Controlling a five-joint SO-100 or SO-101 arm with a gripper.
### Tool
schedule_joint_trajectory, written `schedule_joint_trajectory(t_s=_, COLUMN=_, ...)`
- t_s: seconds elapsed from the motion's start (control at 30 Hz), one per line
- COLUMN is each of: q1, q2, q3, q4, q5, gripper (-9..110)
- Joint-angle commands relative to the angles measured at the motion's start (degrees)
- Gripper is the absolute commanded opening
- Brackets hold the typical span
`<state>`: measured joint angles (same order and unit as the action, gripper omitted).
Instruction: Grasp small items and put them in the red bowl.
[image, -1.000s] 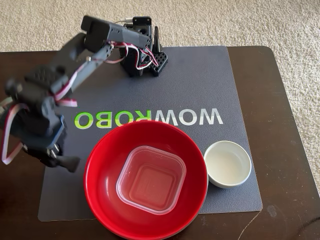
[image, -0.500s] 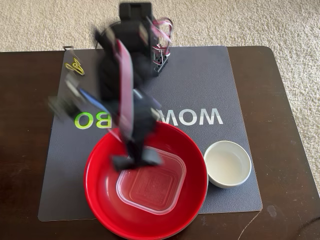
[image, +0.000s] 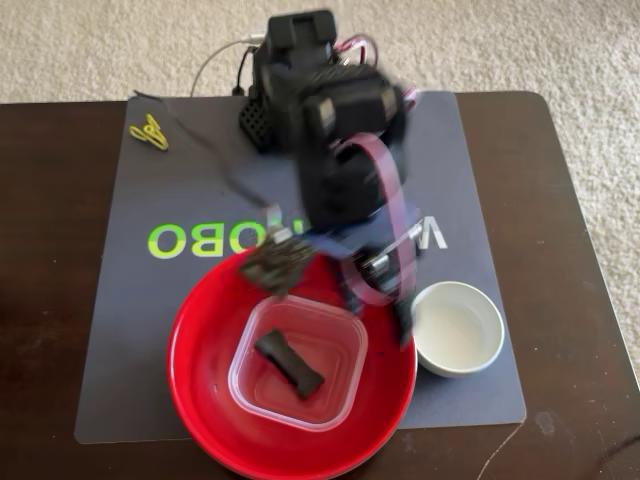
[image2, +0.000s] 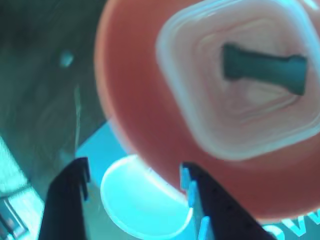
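Note:
The red bowl (image: 200, 350) sits at the front of the mat and holds the clear square tub (image: 340, 350), with the flat black piece (image: 290, 362) lying in the tub. The small white bowl (image: 458, 328) stands right of the red bowl, touching or almost touching its rim. The yellow-green clip (image: 148, 133) lies at the mat's far left corner. My gripper (image: 385, 300) is blurred, hovering over the red bowl's far right rim. In the wrist view the gripper (image2: 135, 175) is open and empty, with the white bowl (image2: 140, 210) between its fingers and the red bowl (image2: 135, 95), tub (image2: 185, 125) and black piece (image2: 265, 70) above.
A grey mat (image: 120, 330) with green-white lettering covers the dark wooden table (image: 50, 300). The arm's base (image: 300, 60) and cables stand at the mat's far edge. Carpet lies beyond the table.

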<state>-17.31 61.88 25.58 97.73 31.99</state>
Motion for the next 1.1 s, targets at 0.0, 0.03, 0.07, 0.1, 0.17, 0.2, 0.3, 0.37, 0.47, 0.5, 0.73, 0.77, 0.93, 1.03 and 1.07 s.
schedule_joint_trajectory(t_s=0.0, q1=-8.35, q2=3.96, q3=2.37, q4=0.09, q5=1.41, gripper=23)
schedule_joint_trajectory(t_s=0.03, q1=-10.02, q2=3.69, q3=5.01, q4=0.09, q5=1.23, gripper=23)
schedule_joint_trajectory(t_s=0.07, q1=-11.43, q2=2.90, q3=7.73, q4=0.09, q5=1.05, gripper=23)
schedule_joint_trajectory(t_s=0.1, q1=-12.74, q2=2.02, q3=10.37, q4=0.00, q5=0.79, gripper=23)
schedule_joint_trajectory(t_s=0.17, q1=-14.68, q2=-1.93, q3=11.95, q4=-0.09, q5=-1.05, gripper=23)
schedule_joint_trajectory(t_s=0.2, q1=-15.29, q2=-4.04, q3=11.95, q4=-0.09, q5=-2.29, gripper=23)
schedule_joint_trajectory(t_s=0.3, q1=-15.91, q2=-8.17, q3=12.39, q4=-0.18, q5=-7.91, gripper=23)
schedule_joint_trajectory(t_s=0.37, q1=-15.91, q2=-9.84, q3=13.45, q4=-0.18, q5=-10.55, gripper=23)
schedule_joint_trajectory(t_s=0.47, q1=-15.82, q2=-11.69, q3=15.29, q4=-0.53, q5=-12.13, gripper=23)
schedule_joint_trajectory(t_s=0.5, q1=-15.64, q2=-12.48, q3=15.29, q4=-0.53, q5=-12.48, gripper=23)
schedule_joint_trajectory(t_s=0.73, q1=-13.54, q2=-19.42, q3=14.94, q4=-1.32, q5=-14.94, gripper=13)
schedule_joint_trajectory(t_s=0.77, q1=-13.27, q2=-20.21, q3=14.85, q4=-1.85, q5=-15.21, gripper=8)
schedule_joint_trajectory(t_s=0.93, q1=-12.57, q2=-20.74, q3=14.85, q4=-3.08, q5=-16.79, gripper=0)
schedule_joint_trajectory(t_s=1.03, q1=-12.48, q2=-15.82, q3=15.47, q4=-2.90, q5=-16.96, gripper=0)
schedule_joint_trajectory(t_s=1.07, q1=-12.74, q2=-13.80, q3=15.47, q4=-2.72, q5=-16.79, gripper=0)
